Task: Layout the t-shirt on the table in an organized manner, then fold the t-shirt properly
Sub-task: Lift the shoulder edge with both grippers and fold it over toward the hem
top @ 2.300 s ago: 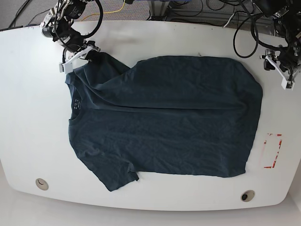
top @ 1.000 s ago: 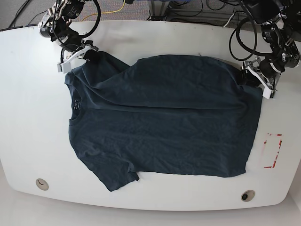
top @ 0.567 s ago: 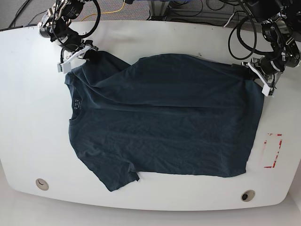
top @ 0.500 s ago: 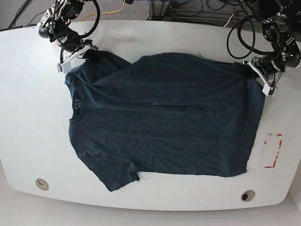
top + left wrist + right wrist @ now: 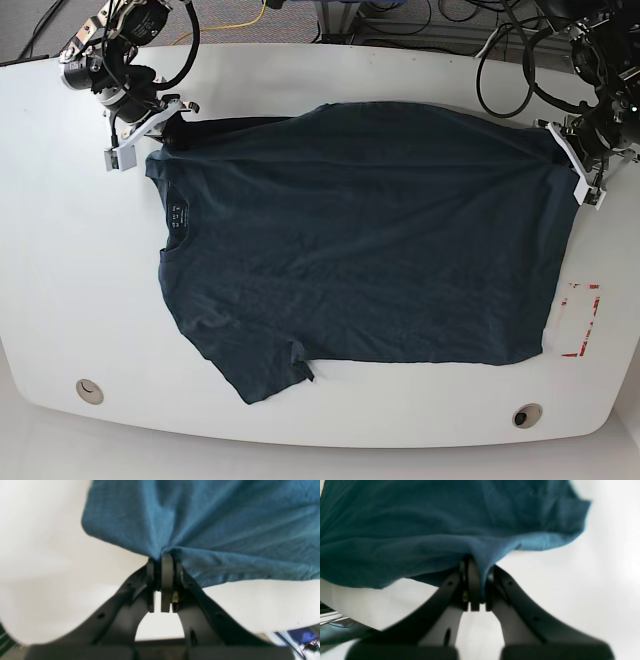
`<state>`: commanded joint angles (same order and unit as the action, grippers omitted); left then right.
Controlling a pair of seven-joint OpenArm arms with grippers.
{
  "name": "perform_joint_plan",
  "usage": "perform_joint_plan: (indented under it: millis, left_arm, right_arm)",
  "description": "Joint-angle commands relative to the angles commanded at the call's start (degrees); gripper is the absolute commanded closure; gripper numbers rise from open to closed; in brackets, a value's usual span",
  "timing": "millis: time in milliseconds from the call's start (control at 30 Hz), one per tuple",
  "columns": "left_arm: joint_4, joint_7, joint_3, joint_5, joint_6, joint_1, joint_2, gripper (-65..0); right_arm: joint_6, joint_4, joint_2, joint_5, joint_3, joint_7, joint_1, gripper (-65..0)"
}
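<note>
The dark navy t-shirt (image 5: 360, 240) lies spread over the white table (image 5: 60, 250), collar toward the view's left and hem toward the right. Its far edge is pulled taut between my two grippers. My right gripper (image 5: 165, 125), at the far left of the base view, is shut on the far shoulder and sleeve; the right wrist view shows the t-shirt (image 5: 425, 530) bunched between the closed fingers (image 5: 473, 580). My left gripper (image 5: 568, 145), at the far right, is shut on the far hem corner, where the t-shirt (image 5: 212, 525) is pinched between the fingers (image 5: 167, 572).
A red tape rectangle (image 5: 580, 320) sits just right of the hem. Two round grommet holes (image 5: 89, 391) (image 5: 526, 415) lie near the front edge. Cables and arm bases crowd the far edge of the table (image 5: 420, 35).
Both grippers moved apart. The far sleeve that lay folded over the chest has opened out, and the whole shirt has shifted slightly right with its far edge stretched straight.
</note>
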<state>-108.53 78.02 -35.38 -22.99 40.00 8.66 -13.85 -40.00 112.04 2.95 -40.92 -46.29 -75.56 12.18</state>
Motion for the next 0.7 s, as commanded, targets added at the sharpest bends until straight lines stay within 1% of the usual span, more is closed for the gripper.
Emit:
perform_joint_plan:
  millis: [100, 167, 233, 333, 433, 467, 600, 667, 700]
  left_arm:
    - [-1.8, 1.5, 0.0, 0.0, 0.0, -0.4, -0.1, 0.0]
    - [-2.9, 2.0, 0.0, 0.0, 0.0, -1.1, -0.8, 0.0]
    - [-3.9, 2.0, 0.0, -0.1, 0.0, -2.4, -1.9, 0.0]
    - [-4.0, 2.0, 0.0, -0.6, 0.0, -4.1, -2.7, 0.0]
    - [-4.0, 2.0, -0.1, -2.2, 0.0, -7.4, -3.5, 0.0]
    - [-4.0, 1.4, 0.0, -2.7, 0.0, -9.1, -3.5, 0.0]
    - [-4.0, 0.4, 0.4, -3.2, 0.0, -14.7, -3.3, 0.0]
    - [-4.0, 0.5, 1.8, -3.2, 0.0, -17.8, -3.3, 0.0]
    - [-4.0, 0.5, 3.3, -3.2, 0.0, -19.5, -3.3, 0.0]
  right_arm:
    - [0.00, 0.2, -0.5, 0.0, 0.0, 0.0, -0.1, -0.2]
    - [0.00, 0.3, -0.6, 0.0, 0.0, 0.0, -0.1, -0.2]
    - [0.00, 0.5, -1.8, 0.0, 0.0, 0.0, -0.8, -0.2]
    - [0.00, 1.2, -3.3, 0.0, 0.0, -0.1, -1.9, -0.2]
    - [0.00, 1.6, -5.1, -0.1, 0.1, -0.1, -3.3, -0.2]
    - [0.00, 1.8, -6.3, -0.1, 0.1, -0.1, -4.9, -0.2]
    - [0.00, 1.8, -7.9, 0.0, 0.1, -0.1, -8.9, -0.2]
    - [0.00, 1.7, -8.3, 0.2, 0.1, -0.1, -10.8, -0.2]
    - [0.00, 1.7, -9.1, 0.3, 0.1, -0.1, -12.1, -0.2]
